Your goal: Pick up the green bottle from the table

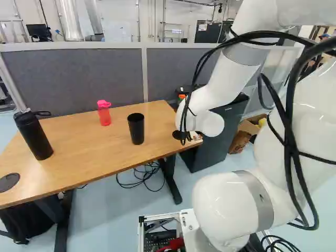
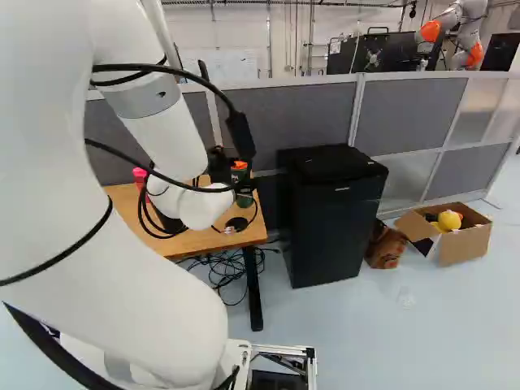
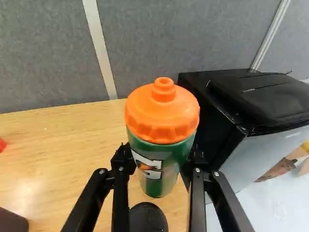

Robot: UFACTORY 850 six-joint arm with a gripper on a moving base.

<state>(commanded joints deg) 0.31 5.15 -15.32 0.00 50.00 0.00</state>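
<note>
Green orange-lidded bottle (image 3: 157,179) held in pincer (image 2: 231,175), finger on each side, left of centre in right base view; pink bottle (image 1: 105,115), black tumbler (image 1: 136,129) on wooden bench (image 1: 84,152), left half of left base view

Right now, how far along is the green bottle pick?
Looks done: the approach. The black two-finger gripper is at the green bottle with the orange lid, which sits centred between its two sides.
In hand: the grasp; whether it's closed firmly, I can't tell.
Left: probably the lift. No clear gap shows between the bottle's base and the light wooden table.
</note>
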